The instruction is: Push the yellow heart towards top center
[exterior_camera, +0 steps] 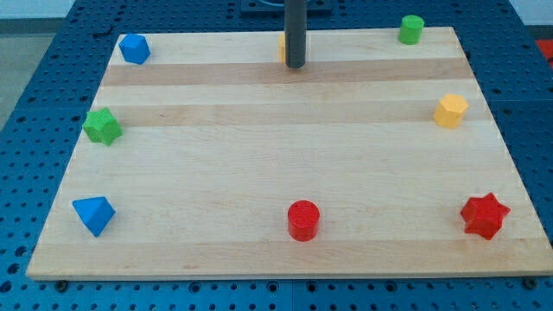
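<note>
A thin yellow-orange sliver (282, 48) shows just left of my rod at the view's top centre. It is a block mostly hidden behind the rod, and its shape cannot be made out. My tip (295, 66) rests on the board right beside it, on its right and slightly below. A yellow hexagon-like block (450, 111) sits far off at the view's right.
A blue block (134, 48) is at the top left, a green cylinder (411, 29) at the top right, a green star (103, 127) at the left edge. A blue wedge (93, 214), a red cylinder (303, 219) and a red star (485, 215) line the bottom of the wooden board (276, 164).
</note>
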`<state>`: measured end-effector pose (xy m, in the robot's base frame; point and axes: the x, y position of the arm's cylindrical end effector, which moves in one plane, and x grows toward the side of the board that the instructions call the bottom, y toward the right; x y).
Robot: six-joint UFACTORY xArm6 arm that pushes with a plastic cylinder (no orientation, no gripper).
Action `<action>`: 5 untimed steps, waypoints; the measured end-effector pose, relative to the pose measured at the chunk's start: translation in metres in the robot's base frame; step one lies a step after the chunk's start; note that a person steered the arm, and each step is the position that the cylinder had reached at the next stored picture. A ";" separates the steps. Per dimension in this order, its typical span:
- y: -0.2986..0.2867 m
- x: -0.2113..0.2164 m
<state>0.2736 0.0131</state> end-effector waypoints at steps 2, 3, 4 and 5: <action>-0.006 0.002; -0.006 -0.015; -0.006 -0.024; -0.006 -0.009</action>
<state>0.2649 0.0068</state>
